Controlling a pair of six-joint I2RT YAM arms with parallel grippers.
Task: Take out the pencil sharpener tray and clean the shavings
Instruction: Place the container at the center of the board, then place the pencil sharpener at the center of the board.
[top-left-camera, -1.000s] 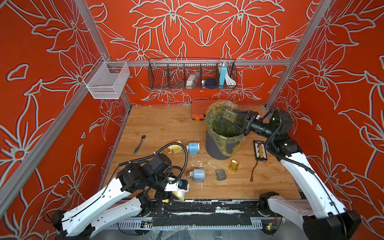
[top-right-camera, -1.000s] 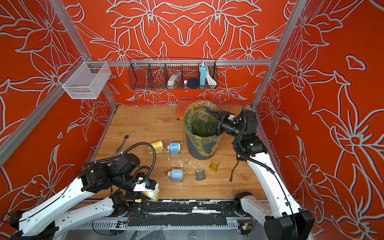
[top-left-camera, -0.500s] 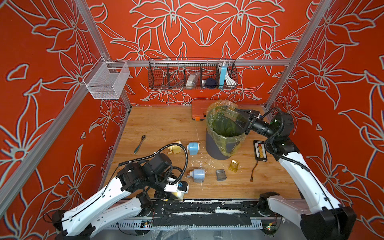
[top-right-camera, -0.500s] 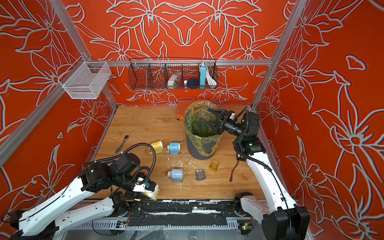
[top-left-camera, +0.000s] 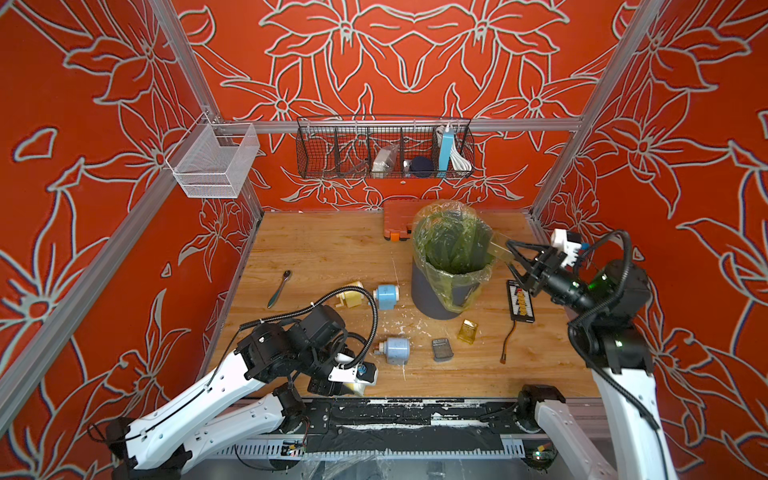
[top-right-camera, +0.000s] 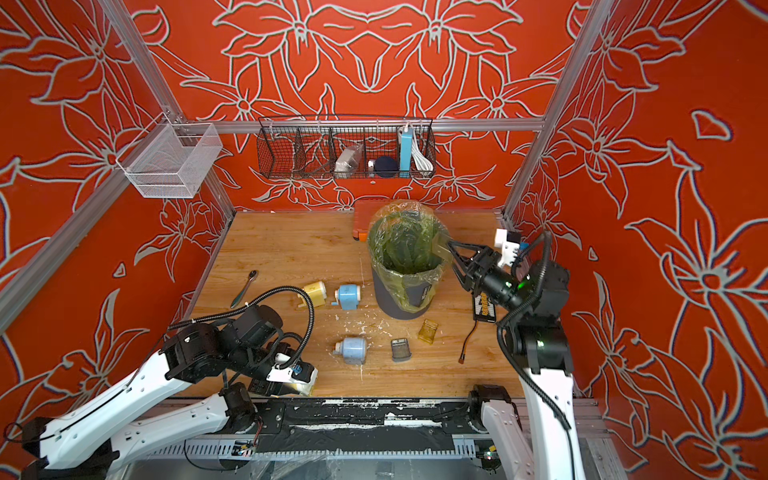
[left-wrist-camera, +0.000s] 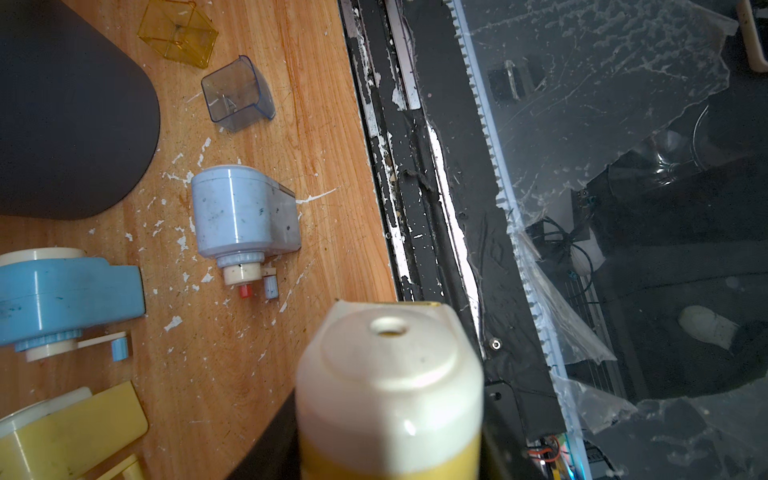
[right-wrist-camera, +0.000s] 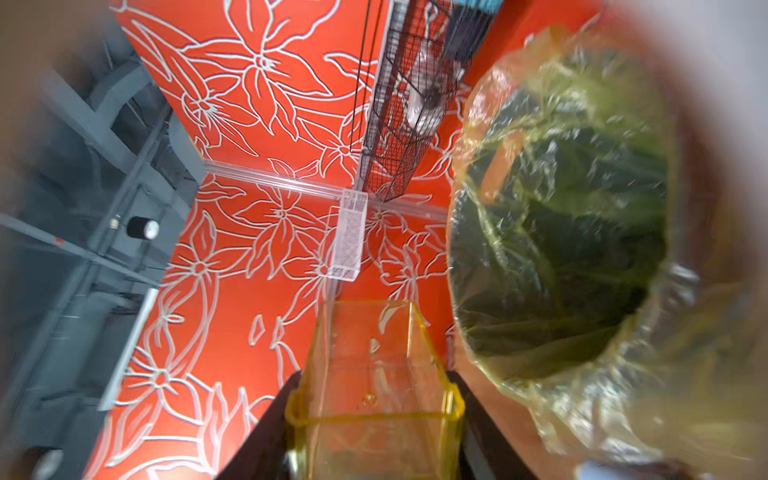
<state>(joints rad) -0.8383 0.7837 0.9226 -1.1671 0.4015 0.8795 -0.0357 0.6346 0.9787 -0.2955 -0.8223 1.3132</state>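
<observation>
Two pincers are clenched. The right pincer (top-left-camera: 510, 254) grips a clear yellow tray (right-wrist-camera: 374, 374) at the rim of the lined bin (top-left-camera: 432, 297). The left pincer (top-left-camera: 343, 385) clamps a cream sharpener (left-wrist-camera: 390, 386) over the front edge of the wooden desk (top-left-camera: 324, 249). Whitish shavings (left-wrist-camera: 179, 242) speckle the desk between the bin and a blue sharpener (top-left-camera: 397, 350). Red flowered walls (top-left-camera: 83, 124) enclose everything, and a wire basket (top-left-camera: 332, 149) hangs at the back.

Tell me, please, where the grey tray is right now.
In both top views the grey tray lies near the table's front edge, between a blue sharpener and a yellow tray.
</observation>
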